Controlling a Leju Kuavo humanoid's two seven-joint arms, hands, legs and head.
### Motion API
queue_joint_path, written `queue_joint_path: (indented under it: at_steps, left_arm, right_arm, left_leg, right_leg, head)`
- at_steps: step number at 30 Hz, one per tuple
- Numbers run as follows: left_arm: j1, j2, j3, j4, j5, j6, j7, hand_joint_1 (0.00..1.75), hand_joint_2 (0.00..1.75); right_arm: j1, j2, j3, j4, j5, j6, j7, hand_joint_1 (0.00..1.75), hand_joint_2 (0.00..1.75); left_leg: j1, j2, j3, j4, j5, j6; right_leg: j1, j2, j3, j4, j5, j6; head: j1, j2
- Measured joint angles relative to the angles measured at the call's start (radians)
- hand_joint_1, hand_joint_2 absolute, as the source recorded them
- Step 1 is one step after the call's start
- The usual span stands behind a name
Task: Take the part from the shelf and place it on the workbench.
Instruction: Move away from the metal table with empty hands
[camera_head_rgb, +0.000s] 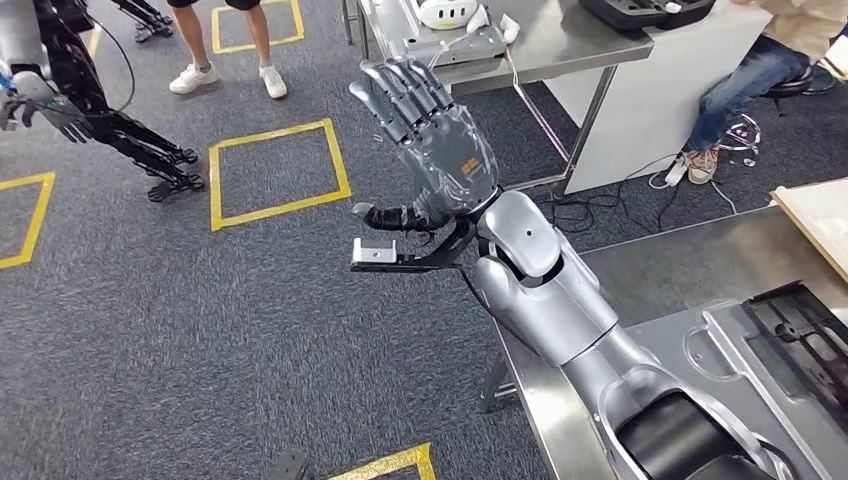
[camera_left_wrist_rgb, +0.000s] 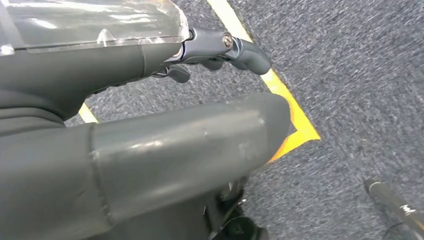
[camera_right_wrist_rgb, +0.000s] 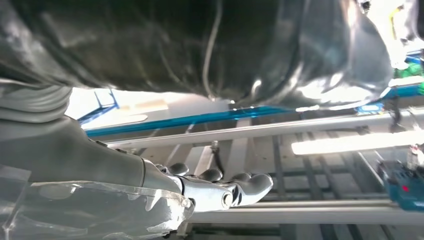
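My right hand (camera_head_rgb: 430, 130) is raised high over the carpet, to the left of the workbench (camera_head_rgb: 650, 265). Its fingers are stretched out and spread, with nothing in them. In the right wrist view the same hand (camera_right_wrist_rgb: 220, 192) is empty against ceiling beams and lights. A grey pressed metal part (camera_head_rgb: 715, 350) lies flat on the workbench at the lower right, with a black frame piece (camera_head_rgb: 805, 335) beside it. My left hand (camera_left_wrist_rgb: 150, 150) hangs over the carpet, thumb and fingers apart, holding nothing.
Another dark robot (camera_head_rgb: 70, 90) stands at the far left. A person's legs (camera_head_rgb: 230, 55) stand at the back. A seated person (camera_head_rgb: 755, 70) is beside a steel table (camera_head_rgb: 560, 45) with a white headset (camera_head_rgb: 448, 14). Yellow tape squares (camera_head_rgb: 278, 172) mark the carpet.
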Motion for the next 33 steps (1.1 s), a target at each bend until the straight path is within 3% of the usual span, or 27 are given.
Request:
queue_joint_path:
  at_steps: [1, 3, 4, 5, 6, 8, 10, 12, 13, 15, 17, 19, 20, 21, 23, 24, 26, 28, 30, 32, 33]
  left_arm:
    - [-0.001, -0.001, 0.0, 0.0, -0.001, -0.001, 0.0, 0.0, 0.0]
    - [-0.003, -0.002, 0.0, 0.0, -0.006, -0.001, 0.002, 0.0, 0.0]
    - [-0.003, -0.002, -0.001, 0.0, -0.008, -0.001, 0.004, 0.0, 0.0]
    - [-0.003, -0.002, -0.001, 0.0, -0.01, -0.001, 0.006, 0.0, 0.0]
    - [-0.002, -0.002, -0.001, 0.0, -0.01, -0.001, 0.008, 0.0, 0.0]
    - [-0.006, -0.001, -0.001, 0.0, -0.011, 0.0, 0.011, 0.0, 0.0]
    - [-0.013, -0.001, -0.002, 0.0, -0.011, 0.0, 0.013, 0.0, 0.0]
    - [-0.017, -0.001, -0.005, 0.0, -0.013, -0.001, 0.015, 0.0, 0.0]
    - [-0.017, -0.001, -0.006, 0.0, -0.014, -0.001, 0.016, 0.0, 0.0]
    - [-0.019, -0.002, -0.008, 0.0, -0.017, -0.002, 0.018, 0.0, 0.0]
    - [-0.024, -0.004, -0.011, 0.0, -0.019, -0.002, 0.018, 0.0, 0.0]
    - [-0.027, -0.004, -0.014, 0.0, -0.019, -0.002, 0.019, 0.0, 0.0]
    - [-0.027, -0.004, -0.015, 0.0, -0.019, -0.002, 0.019, 0.0, 0.0]
    - [-0.027, -0.004, -0.016, 0.0, -0.019, -0.002, 0.019, 0.0, 0.0]
    - [-0.027, -0.005, -0.017, 0.0, -0.019, -0.002, 0.019, 0.0, 0.0]
    - [-0.028, -0.005, -0.017, 0.0, -0.019, -0.002, 0.019, 0.0, 0.0]
    - [-0.029, -0.006, -0.018, 0.0, -0.018, -0.002, 0.019, 0.0, 0.0]
    - [-0.026, -0.006, -0.018, 0.0, -0.016, -0.002, 0.019, 0.0, 0.0]
    - [-0.024, -0.005, -0.018, 0.0, -0.014, 0.0, 0.019, 0.0, 0.0]
    - [-0.026, -0.005, -0.018, 0.0, -0.013, 0.001, 0.019, 0.0, 0.0]
    - [-0.027, -0.005, -0.018, 0.0, -0.013, 0.002, 0.019, 0.0, 0.0]
  right_arm:
    - [0.0, -0.001, 0.001, 0.0, 0.0, -0.001, 0.0, 0.0, 0.0]
    - [0.003, -0.003, 0.001, 0.001, 0.0, -0.001, 0.001, 0.0, 0.0]
    - [0.004, -0.004, 0.001, 0.001, 0.0, -0.001, 0.001, 0.0, 0.0]
    - [0.005, -0.005, 0.001, 0.001, 0.0, -0.001, 0.001, 0.0, 0.0]
    - [0.005, -0.005, 0.001, 0.0, 0.0, 0.0, 0.001, 0.0, 0.0]
    - [0.003, -0.005, 0.001, -0.002, 0.0, 0.001, 0.001, 0.0, 0.0]
    - [-0.001, -0.006, 0.001, -0.004, 0.001, 0.004, 0.002, 0.0, 0.0]
    - [-0.003, -0.006, 0.001, -0.004, 0.002, 0.006, 0.002, 0.0, 0.0]
    - [-0.005, -0.006, 0.001, -0.005, 0.002, 0.006, 0.002, 0.0, 0.0]
    - [-0.009, -0.006, 0.001, -0.005, 0.003, 0.007, 0.002, 0.0, 0.0]
    - [-0.011, -0.008, 0.001, -0.005, 0.004, 0.009, 0.003, 0.0, 0.0]
    - [-0.01, -0.01, 0.001, -0.004, 0.004, 0.011, 0.003, 0.0, 0.0]
    - [-0.009, -0.011, 0.001, -0.003, 0.005, 0.011, 0.003, 0.0, 0.0]
    - [-0.009, -0.011, 0.001, -0.003, 0.006, 0.011, 0.003, 0.0, 0.0]
    - [-0.011, -0.011, 0.001, -0.003, 0.009, 0.011, 0.003, 0.0, 0.0]
    - [-0.012, -0.011, 0.001, -0.004, 0.009, 0.011, 0.003, 0.0, 0.0]
    - [-0.013, -0.011, 0.001, -0.004, 0.011, 0.012, 0.003, 0.0, 0.0]
    - [-0.014, -0.01, 0.003, -0.004, 0.012, 0.012, 0.004, 0.0, 0.0]
    - [-0.015, -0.007, 0.007, -0.005, 0.013, 0.011, 0.004, 0.0, 0.0]
    - [-0.015, -0.005, 0.009, -0.004, 0.014, 0.01, 0.005, 0.0, 0.0]
    - [-0.015, -0.005, 0.01, -0.003, 0.015, 0.01, 0.006, 0.0, 0.0]
  left_leg:
    - [0.0, 0.035, -0.026, 0.058, -0.029, -0.004]
    - [0.003, 0.067, -0.09, 0.185, -0.079, -0.011]
    - [0.005, 0.071, -0.109, 0.219, -0.086, -0.013]
    - [0.006, 0.075, -0.107, 0.215, -0.073, -0.014]
    - [0.007, 0.081, -0.083, 0.169, -0.045, -0.014]
    - [0.001, 0.12, -0.007, 0.029, 0.012, -0.008]
    - [-0.008, 0.146, 0.033, -0.05, 0.03, 0.005]
    - [-0.011, 0.128, 0.032, -0.057, 0.029, 0.02]
    - [-0.01, 0.117, 0.034, -0.061, 0.031, 0.026]
    - [-0.006, 0.095, 0.039, -0.07, 0.036, 0.04]
    - [-0.005, 0.074, 0.041, -0.073, 0.037, 0.048]
    - [-0.007, 0.048, 0.041, -0.071, 0.037, 0.051]
    - [-0.008, 0.034, 0.041, -0.069, 0.036, 0.052]
    - [-0.008, 0.019, 0.041, -0.066, 0.035, 0.051]
    - [-0.009, -0.008, 0.041, -0.06, 0.032, 0.048]
    - [-0.008, -0.02, 0.038, -0.057, 0.031, 0.045]
    - [-0.004, -0.041, 0.03, -0.056, 0.033, 0.034]
    - [-0.001, -0.053, 0.025, -0.059, 0.035, 0.022]
    - [-0.004, -0.009, 0.009, -0.023, 0.013, 0.011]
    - [-0.003, 0.051, -0.043, 0.087, -0.043, 0.001]
    - [0.0, 0.063, -0.077, 0.153, -0.07, -0.004]
  right_leg:
    - [0.002, -0.014, 0.003, -0.002, -0.001, -0.004]
    - [0.005, -0.042, 0.005, -0.002, -0.004, -0.009]
    - [0.006, -0.056, 0.005, -0.002, -0.005, -0.009]
    - [0.006, -0.069, 0.007, -0.001, -0.007, -0.008]
    - [0.006, -0.081, 0.009, -0.001, -0.01, -0.007]
    - [0.009, -0.103, 0.017, 0.0, -0.017, 0.001]
    - [0.015, -0.121, 0.022, 0.0, -0.024, 0.01]
    - [0.018, -0.142, 0.028, -0.003, -0.027, 0.02]
    - [0.016, -0.139, 0.031, -0.001, -0.032, 0.026]
    - [0.011, -0.097, 0.015, 0.044, -0.066, 0.034]
    - [0.01, -0.045, -0.044, 0.163, -0.126, 0.035]
    - [0.01, -0.031, -0.104, 0.269, -0.155, 0.034]
    - [0.011, -0.029, -0.113, 0.274, -0.141, 0.033]
    - [0.01, -0.026, -0.103, 0.239, -0.107, 0.03]
    - [0.009, 0.008, -0.051, 0.11, -0.031, 0.021]
    - [0.008, 0.028, -0.029, 0.056, -0.009, 0.018]
    - [0.01, 0.05, -0.014, 0.014, -0.003, 0.014]
    - [0.01, 0.03, -0.008, 0.003, 0.0, 0.008]
    - [0.006, 0.004, 0.004, -0.011, 0.005, -0.003]
    - [0.008, -0.024, 0.014, -0.017, 0.004, -0.013]
    - [0.01, -0.039, 0.016, -0.017, 0.001, -0.015]
  head:
    - [-0.001, 0.0]
    - [-0.002, 0.0]
    - [-0.002, 0.0]
    - [-0.002, 0.0]
    - [-0.002, 0.0]
    - [-0.002, 0.0]
    - [-0.002, 0.0]
    - [-0.001, 0.0]
    - [-0.001, 0.0]
    - [-0.001, 0.0]
    - [0.0, 0.0]
    - [0.0, 0.0]
    - [0.0, 0.0]
    - [-0.001, 0.0]
    - [-0.001, 0.0]
    - [-0.001, 0.0]
    - [0.0, 0.0]
    - [0.0, 0.0]
    - [-0.002, 0.0]
    - [-0.003, 0.0]
    - [-0.003, 0.0]
